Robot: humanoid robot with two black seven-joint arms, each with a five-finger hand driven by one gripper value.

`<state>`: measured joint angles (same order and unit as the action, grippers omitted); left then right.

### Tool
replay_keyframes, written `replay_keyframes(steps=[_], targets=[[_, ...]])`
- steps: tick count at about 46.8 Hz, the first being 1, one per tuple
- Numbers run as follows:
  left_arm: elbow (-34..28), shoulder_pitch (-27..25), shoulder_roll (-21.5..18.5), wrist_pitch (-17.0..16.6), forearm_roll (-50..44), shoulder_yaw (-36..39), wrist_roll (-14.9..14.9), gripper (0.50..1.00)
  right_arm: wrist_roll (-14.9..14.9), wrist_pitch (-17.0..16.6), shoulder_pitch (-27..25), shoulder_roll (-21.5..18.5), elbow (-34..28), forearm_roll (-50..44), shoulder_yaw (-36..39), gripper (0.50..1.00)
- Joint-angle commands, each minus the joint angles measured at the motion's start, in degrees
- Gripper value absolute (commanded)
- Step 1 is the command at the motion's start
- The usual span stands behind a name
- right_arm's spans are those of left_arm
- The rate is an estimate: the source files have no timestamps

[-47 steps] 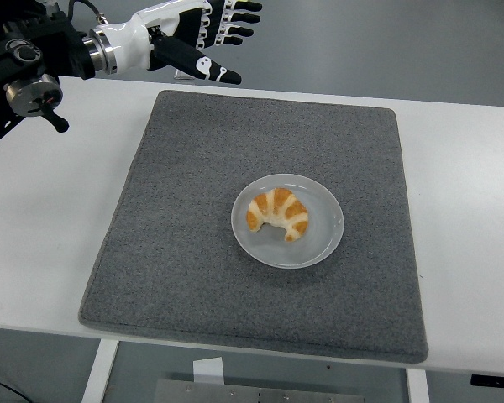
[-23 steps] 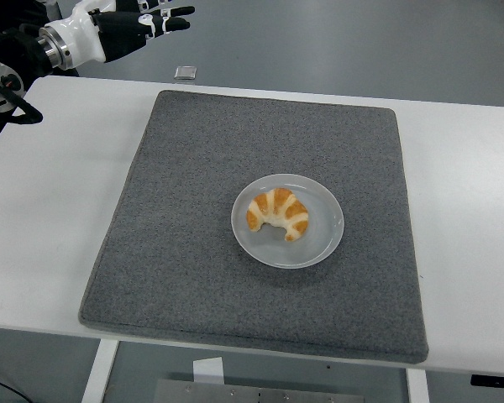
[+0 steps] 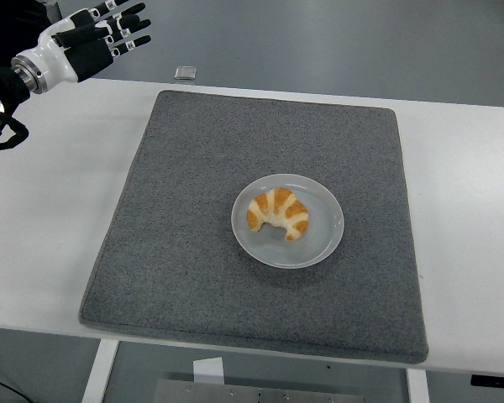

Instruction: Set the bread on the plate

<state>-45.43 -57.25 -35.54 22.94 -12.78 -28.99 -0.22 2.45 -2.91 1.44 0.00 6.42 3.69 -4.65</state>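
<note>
The croissant (image 3: 278,215) lies on the white plate (image 3: 323,243) at the centre of the grey mat (image 3: 176,243), so the task looks done. The left hand (image 3: 88,42) is at the upper left, well apart, its fingers (image 3: 126,21) straight, spread and empty.

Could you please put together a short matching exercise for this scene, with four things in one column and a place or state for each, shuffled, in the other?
Things:
1. bread
2. plate
3. grey mat
4. left hand

Places or states:
A. spread over the middle of the white table
B. raised at the top left corner, fingers extended, holding nothing
C. lying on the plate
D. resting on the mat, near its centre

Pairs: 1-C, 2-D, 3-A, 4-B
</note>
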Motion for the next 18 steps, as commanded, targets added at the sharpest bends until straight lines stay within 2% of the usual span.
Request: replay_keyframes(steps=[1,18], targets=[[0.5,0.1,1.0,0.6,-0.1,-0.1,0.0,0.999,0.0,0.1,0.0,0.0,0.0,0.0,0.1,0.952],[0.7,0.4,3.5,0.5,-1.7,-1.0,-0.1,0.999,0.1,0.5,0.0,0.0,0.0,0.0,0.1,0.952]])
